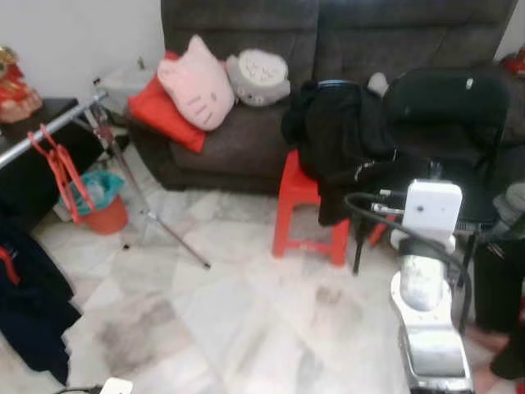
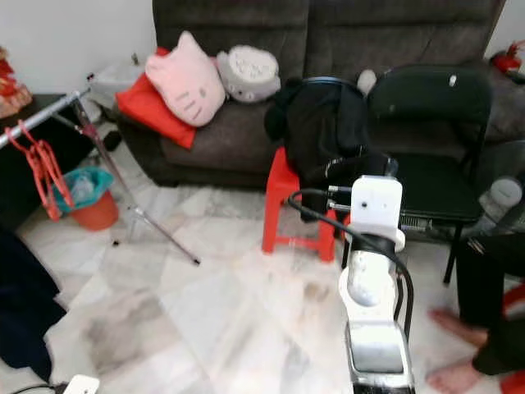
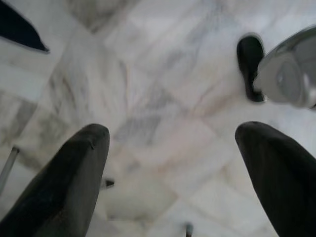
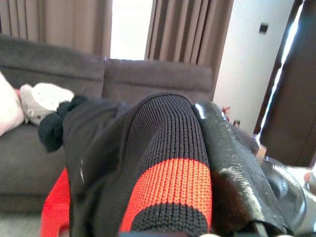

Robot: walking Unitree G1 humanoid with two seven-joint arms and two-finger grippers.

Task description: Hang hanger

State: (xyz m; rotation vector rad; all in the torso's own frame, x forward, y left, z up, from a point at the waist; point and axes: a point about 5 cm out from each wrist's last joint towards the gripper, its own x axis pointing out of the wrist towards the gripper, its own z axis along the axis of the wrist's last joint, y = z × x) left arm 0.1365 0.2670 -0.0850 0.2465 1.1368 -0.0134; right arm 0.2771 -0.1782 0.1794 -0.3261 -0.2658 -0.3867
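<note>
Red hangers (image 1: 57, 168) hang on the silver rail of a clothes rack (image 1: 49, 127) at the left. A black garment (image 1: 336, 139) is heaped on a red stool (image 1: 299, 205) in front of the sofa. My right arm (image 1: 426, 271) reaches toward that heap, and its wrist block hides the fingers in the eye views. In the right wrist view my right gripper (image 4: 197, 118) is shut on the black garment, whose knit cuff with an orange band (image 4: 170, 182) lies against one black finger (image 4: 227, 148). My left gripper (image 3: 173, 148) hangs open over the marble floor.
A dark sofa (image 1: 246, 131) carries a pink cat cushion (image 1: 197, 82), a grey plush (image 1: 258, 75) and a red cushion (image 1: 160, 111). A black folding chair (image 1: 447, 107) stands right of the stool. An orange bucket (image 1: 102, 213) sits under the rack. A person's bare feet (image 2: 459, 328) are at the right.
</note>
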